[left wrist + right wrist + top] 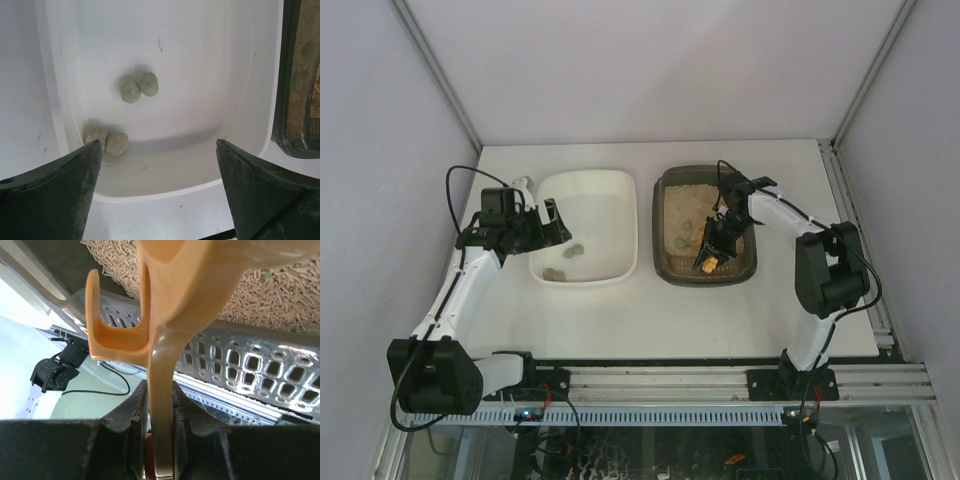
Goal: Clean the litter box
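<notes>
The dark litter box with beige litter sits right of centre; its rim also shows at the right edge of the left wrist view. Greenish clumps lie in the litter. My right gripper is inside the box, shut on the orange handle of a scoop. In the right wrist view the fingers clamp the handle, with the orange scoop over pellet litter. My left gripper is open and empty at the white tub's left rim; its jaws stand wide apart.
The white tub stands left of the litter box and holds several grey-green clumps, in two pairs. Walls close in the table on three sides. A metal rail runs along the near edge.
</notes>
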Motion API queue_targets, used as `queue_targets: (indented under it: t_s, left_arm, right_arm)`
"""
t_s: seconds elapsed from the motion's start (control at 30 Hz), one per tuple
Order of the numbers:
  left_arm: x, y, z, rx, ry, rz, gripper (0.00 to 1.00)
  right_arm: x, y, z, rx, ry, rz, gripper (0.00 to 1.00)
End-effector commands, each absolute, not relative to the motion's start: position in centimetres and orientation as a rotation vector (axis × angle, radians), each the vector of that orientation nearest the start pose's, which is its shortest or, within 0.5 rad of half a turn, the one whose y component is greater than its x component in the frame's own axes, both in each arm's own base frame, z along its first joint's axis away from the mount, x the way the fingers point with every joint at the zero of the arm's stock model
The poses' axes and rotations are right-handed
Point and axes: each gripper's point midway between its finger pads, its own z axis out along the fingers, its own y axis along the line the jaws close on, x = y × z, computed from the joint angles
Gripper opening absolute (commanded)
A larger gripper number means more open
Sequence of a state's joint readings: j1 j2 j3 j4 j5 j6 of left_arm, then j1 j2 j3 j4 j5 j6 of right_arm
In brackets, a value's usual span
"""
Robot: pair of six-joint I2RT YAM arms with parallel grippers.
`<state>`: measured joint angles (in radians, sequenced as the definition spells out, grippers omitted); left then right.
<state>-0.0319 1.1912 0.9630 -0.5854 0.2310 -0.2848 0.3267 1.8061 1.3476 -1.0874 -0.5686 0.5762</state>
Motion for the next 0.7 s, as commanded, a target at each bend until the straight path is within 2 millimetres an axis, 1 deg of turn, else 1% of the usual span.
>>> queue_targets:
  t_s: [0.0, 0.27, 0.43, 0.6, 0.67]
  left_arm:
    - [31.3, -6.0, 16.0, -0.175, 2.357, -0.424, 1.0]
    - [31.2, -6.1, 15.6, -0.176, 2.37, -0.432, 1.0]
    - [31.0, -6.1, 15.3, -0.175, 2.38, -0.432, 1.0]
    - [30.7, -6.3, 14.9, -0.174, 2.392, -0.449, 1.0]
    - [30.7, -6.4, 14.9, -0.172, 2.393, -0.453, 1.0]
  right_arm:
    - [25.8, 22.4, 10.6, 0.326, 3.196, 0.971, 0.0]
    - [28.4, 24.1, 10.5, 0.299, 3.163, 1.007, 0.0]
    - [30.3, 24.8, 10.4, 0.262, 3.095, 1.047, 0.0]
    - [31.0, 24.7, 10.1, 0.229, 3.025, 1.109, 0.0]
    - [30.6, 24.3, 9.9, 0.226, 3.002, 1.127, 0.0]
